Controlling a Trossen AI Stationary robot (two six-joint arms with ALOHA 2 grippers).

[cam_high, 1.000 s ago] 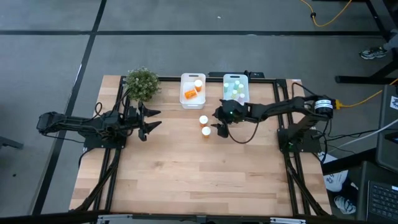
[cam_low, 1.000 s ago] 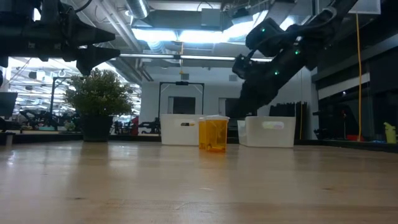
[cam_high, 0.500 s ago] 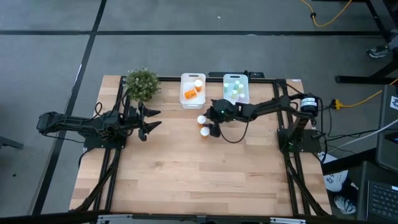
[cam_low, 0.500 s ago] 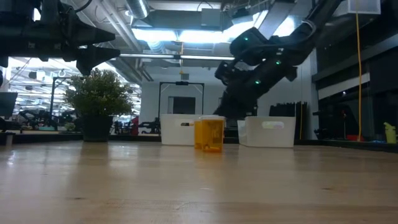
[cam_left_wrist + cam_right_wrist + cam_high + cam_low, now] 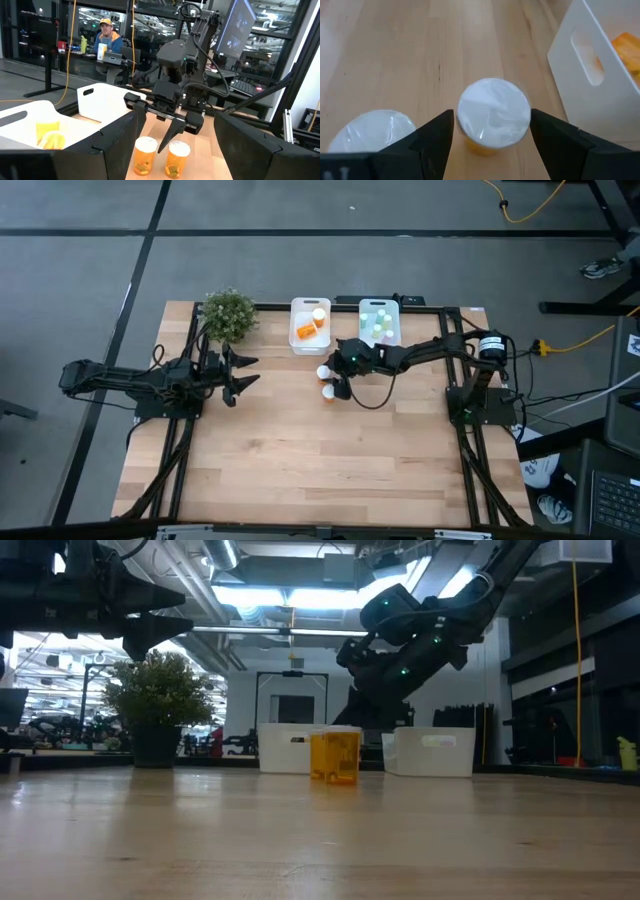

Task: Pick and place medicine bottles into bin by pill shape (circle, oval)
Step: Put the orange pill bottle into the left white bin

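Right gripper (image 5: 492, 132) spread wide, straddled the orange bottle (image 5: 493, 116) standing beside left bin (image 5: 310, 325). Looked light, rigid, smooth plastic; best pinched on body below white cap. Left gripper (image 5: 243, 372) idle, spread.

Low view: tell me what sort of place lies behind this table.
Probably a robotics lab or workshop in an industrial hall. Bare ceiling pipes and strip lights run overhead; in the left wrist view a person sits at a desk beyond a large monitor, and a yellow cable trails over the floor.
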